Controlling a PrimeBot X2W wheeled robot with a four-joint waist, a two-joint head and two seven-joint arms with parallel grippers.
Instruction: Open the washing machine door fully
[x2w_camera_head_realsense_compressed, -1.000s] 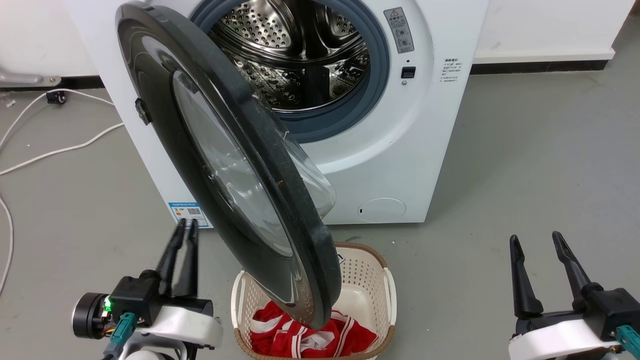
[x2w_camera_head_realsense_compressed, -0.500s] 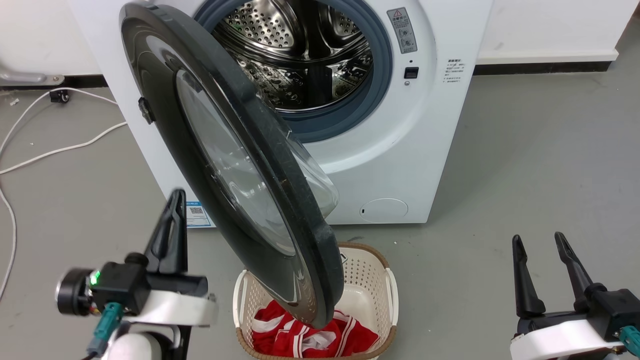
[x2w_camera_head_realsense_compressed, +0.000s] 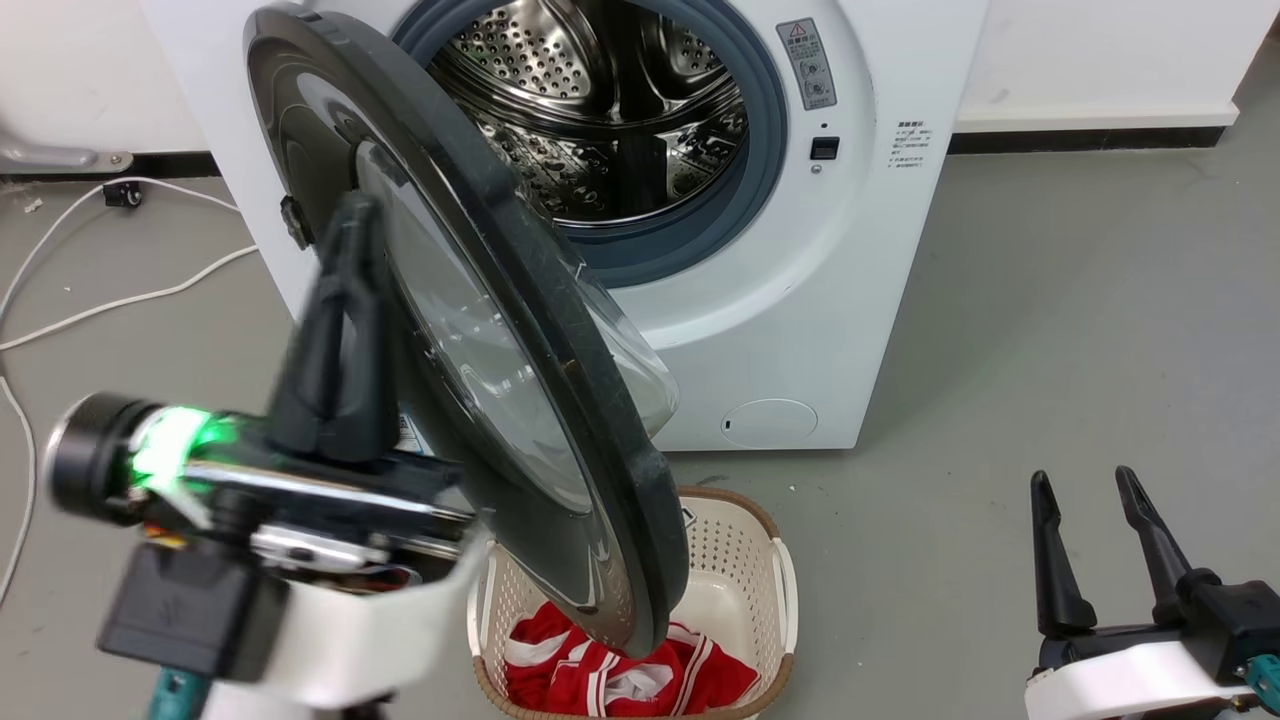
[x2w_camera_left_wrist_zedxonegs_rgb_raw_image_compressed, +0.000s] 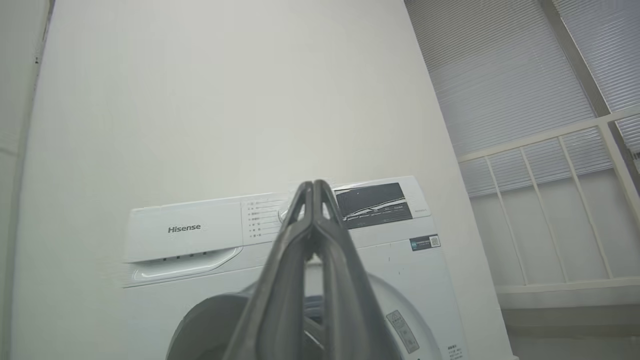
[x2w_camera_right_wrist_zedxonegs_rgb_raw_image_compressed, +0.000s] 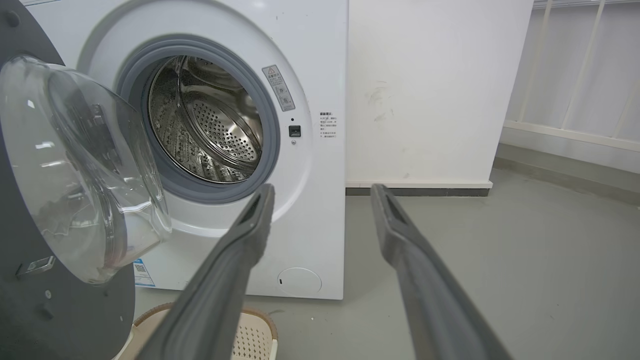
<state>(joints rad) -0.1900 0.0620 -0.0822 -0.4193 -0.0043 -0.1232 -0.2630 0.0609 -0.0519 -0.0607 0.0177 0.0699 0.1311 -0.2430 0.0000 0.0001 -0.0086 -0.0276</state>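
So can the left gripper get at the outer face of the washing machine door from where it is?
Probably yes. The left gripper, shut, is up on the outer side of the half-open washing machine door with nothing seen between them; the laundry basket sits lower, under the door's free edge.

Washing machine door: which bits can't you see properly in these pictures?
- Head view: the left pincer is blurred in front of the washing machine door; touching or apart, cannot tell.
- Head view: the door's lower rim hides part of the basket and red clothes; the bottom edge cuts them off.
- Head view: the warning label is too small to read.
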